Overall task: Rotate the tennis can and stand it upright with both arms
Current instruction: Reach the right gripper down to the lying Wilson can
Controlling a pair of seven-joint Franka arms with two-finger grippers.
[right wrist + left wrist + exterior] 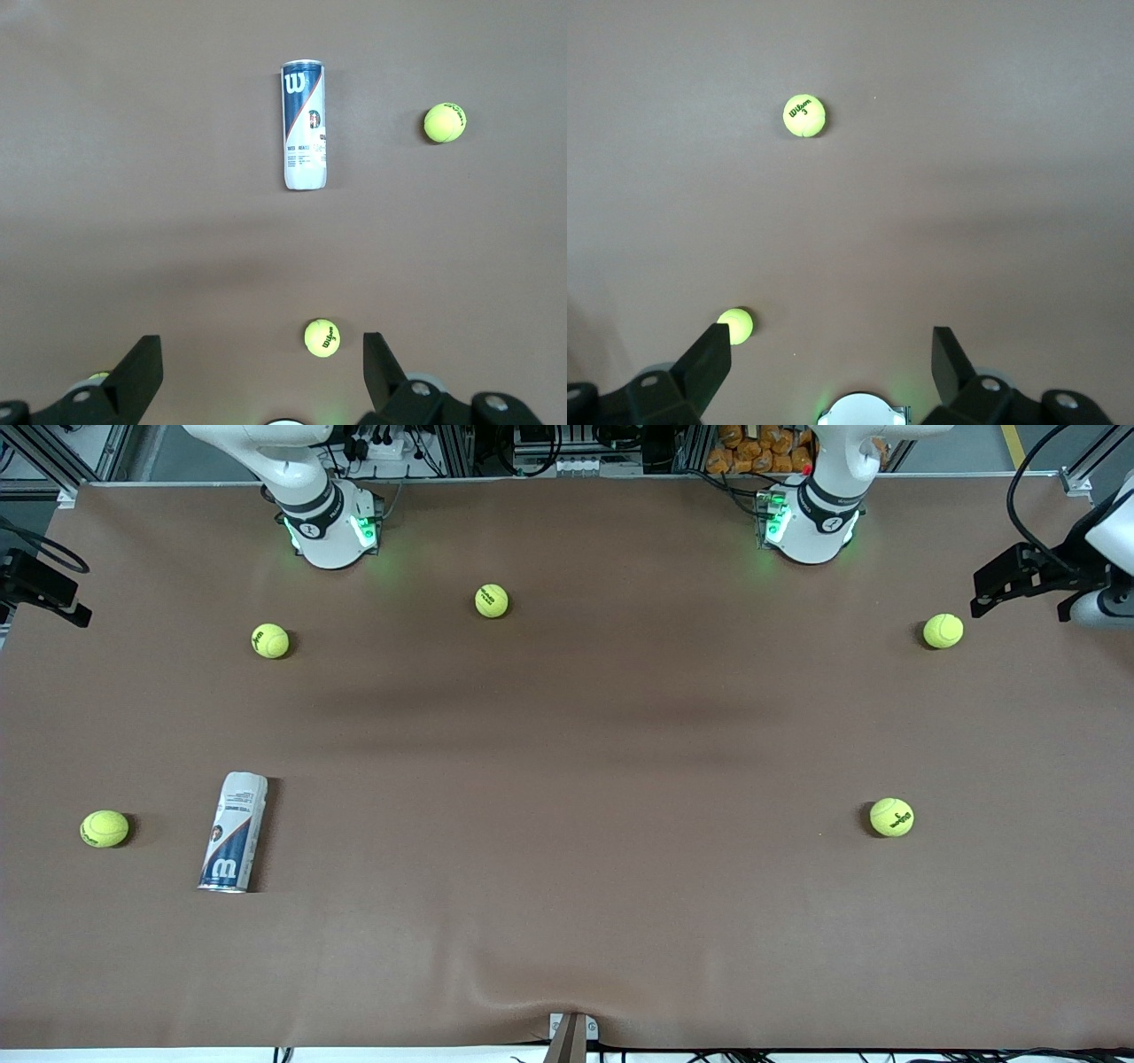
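Note:
The tennis can (235,833) lies on its side on the brown table, toward the right arm's end, its W end and silver rim pointing at the front camera. The right wrist view shows it lengthwise too (304,124). My right gripper (261,354) hangs high over the table near its own base, open and empty, well short of the can. My left gripper (831,350) is likewise high over the table, open with nothing between its fingers. Both arms rise out of the top of the front view, but both hands show at its side edges.
Several tennis balls are scattered about: one beside the can (104,828), one nearer the right arm's base (270,640), one mid-table (492,600), and two at the left arm's end (943,631) (891,817). My black grippers overhang both table ends (1019,584) (40,589).

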